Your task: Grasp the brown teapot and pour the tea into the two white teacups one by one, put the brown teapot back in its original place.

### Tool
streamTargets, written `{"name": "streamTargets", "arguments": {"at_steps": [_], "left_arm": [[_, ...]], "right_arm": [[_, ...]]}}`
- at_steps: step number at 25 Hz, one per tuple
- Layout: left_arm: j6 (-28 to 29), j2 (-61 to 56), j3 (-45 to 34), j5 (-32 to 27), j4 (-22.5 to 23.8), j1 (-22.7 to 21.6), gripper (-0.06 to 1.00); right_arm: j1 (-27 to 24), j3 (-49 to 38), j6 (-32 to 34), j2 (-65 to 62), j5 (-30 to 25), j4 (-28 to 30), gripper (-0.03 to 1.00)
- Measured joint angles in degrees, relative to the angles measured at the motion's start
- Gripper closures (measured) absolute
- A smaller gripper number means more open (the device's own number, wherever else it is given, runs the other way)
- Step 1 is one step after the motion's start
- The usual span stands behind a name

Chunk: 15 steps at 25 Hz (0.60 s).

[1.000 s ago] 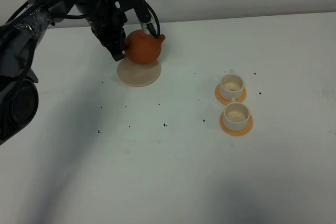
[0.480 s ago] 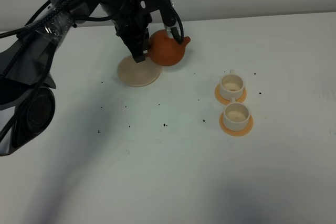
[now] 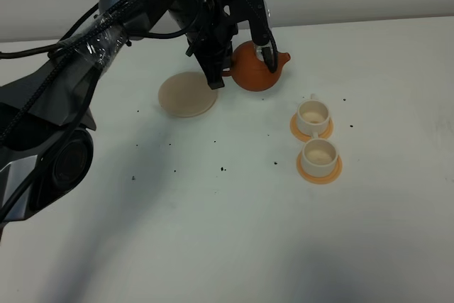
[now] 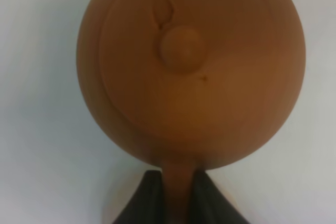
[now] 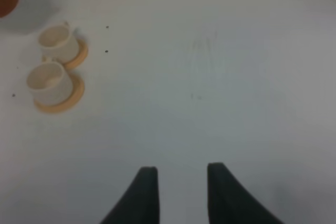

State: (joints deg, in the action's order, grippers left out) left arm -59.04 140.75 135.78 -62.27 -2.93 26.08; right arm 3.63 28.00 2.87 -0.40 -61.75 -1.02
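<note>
White matte table (image 3: 213, 239): bare apart from the tea set and a few dark specks.

Left arm: black and cable-wrapped, reaching across from the left of the exterior view. The left gripper (image 4: 178, 192) has its jaws closed narrow on the loop handle of the round reddish-brown matte clay teapot (image 3: 257, 72). In the wrist view the handle is pinched between the two dark fingers.

Teapot position: off its rest, between the flat round cream-beige saucer (image 3: 186, 94) and the cups, nearer the cups. It appears upright, with the spout (image 3: 282, 57) pointing toward the cup side. The saucer is uncovered.

Right gripper (image 5: 178, 174): jaws parted by a narrow gap, holding nothing, over bare table well apart from the cups.

Step in hand (judgement): carrying the teapot to the first pour. No pour has begun.

Two small white cylindrical teacups, far one (image 3: 313, 114) and near one (image 3: 319, 152), each stand on a thin orange round coaster (image 3: 327, 132). No reddish liquid shows in either.

Next move (judgement): bring the spout over the far cup, then tilt slowly. The cup mouths are small against the pot, so aim matters.

Teapot look: smooth, dull, even clay colour. The lid is seated, with a round knob (image 4: 180, 51) and a small mark beside it. No tea is visible.
</note>
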Motion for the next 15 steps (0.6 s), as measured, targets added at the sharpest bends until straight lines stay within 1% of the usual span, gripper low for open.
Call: {"name": "streamTargets", "arguments": {"at_steps": [8, 15], "left_arm": [[-0.5, 0.0, 0.0, 3.1, 0.9, 1.3, 0.82], [-4.0, 0.0, 0.0, 3.7, 1.1, 2.2, 0.82]], "right_arm": [[0.0, 0.0, 0.0, 0.0, 0.0, 0.0, 0.72], [0.0, 0.0, -0.1, 0.0, 0.0, 0.0, 0.72]]}}
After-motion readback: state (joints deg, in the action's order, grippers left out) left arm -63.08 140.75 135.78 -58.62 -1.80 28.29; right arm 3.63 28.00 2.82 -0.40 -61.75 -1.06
